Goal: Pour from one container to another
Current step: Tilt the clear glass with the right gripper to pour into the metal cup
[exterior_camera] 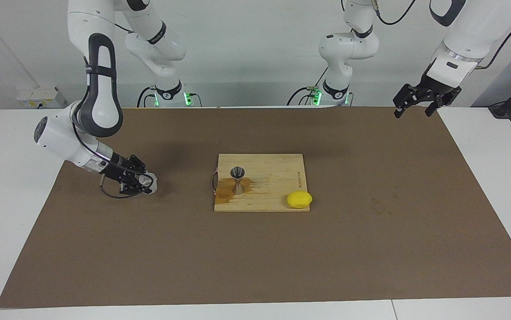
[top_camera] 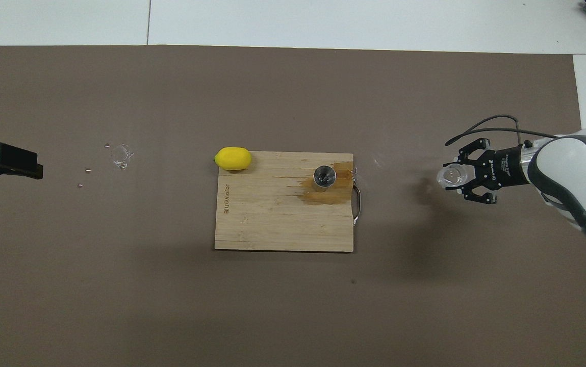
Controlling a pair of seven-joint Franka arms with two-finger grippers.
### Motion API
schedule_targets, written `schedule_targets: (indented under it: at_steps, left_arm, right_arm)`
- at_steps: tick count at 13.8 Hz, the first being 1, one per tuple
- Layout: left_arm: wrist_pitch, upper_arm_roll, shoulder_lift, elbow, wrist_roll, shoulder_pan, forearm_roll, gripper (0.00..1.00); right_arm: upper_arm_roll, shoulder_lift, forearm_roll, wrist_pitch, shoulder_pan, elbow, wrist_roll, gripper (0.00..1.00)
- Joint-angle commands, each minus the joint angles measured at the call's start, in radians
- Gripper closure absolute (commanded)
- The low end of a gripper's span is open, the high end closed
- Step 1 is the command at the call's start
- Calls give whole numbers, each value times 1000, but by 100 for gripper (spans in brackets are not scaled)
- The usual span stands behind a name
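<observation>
My right gripper (exterior_camera: 145, 182) (top_camera: 460, 176) is shut on the small clear glass cup (exterior_camera: 150, 182) (top_camera: 450, 176). It holds the cup low over the brown mat, toward the right arm's end of the table and apart from the board. Whether the cup touches the mat I cannot tell. The silver hourglass jigger (exterior_camera: 237, 179) (top_camera: 324, 176) stands upright on the wooden cutting board (exterior_camera: 273, 195) (top_camera: 272, 224), in a brown wet stain. My left gripper (exterior_camera: 415, 109) (top_camera: 35, 169) waits open, raised over the mat at the left arm's end.
A yellow lemon (exterior_camera: 299, 199) (top_camera: 233, 158) lies at the board's corner farthest from the robots. Clear droplets and a wet ring (top_camera: 120, 154) mark the mat between the board and the left gripper. A metal handle (top_camera: 356, 204) sticks out of the board's edge.
</observation>
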Motion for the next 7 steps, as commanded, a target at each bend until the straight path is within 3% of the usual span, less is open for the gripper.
schedule_targets:
  at_steps: [1, 7]
  left_arm:
    - [5, 3, -17, -21, 2, -4, 7, 0]
    - [5, 3, -17, -21, 2, -4, 7, 0]
  right_arm:
    - [14, 24, 45, -17, -44, -2, -77, 100]
    - [14, 32, 74, -15, -52, -27, -95, 100]
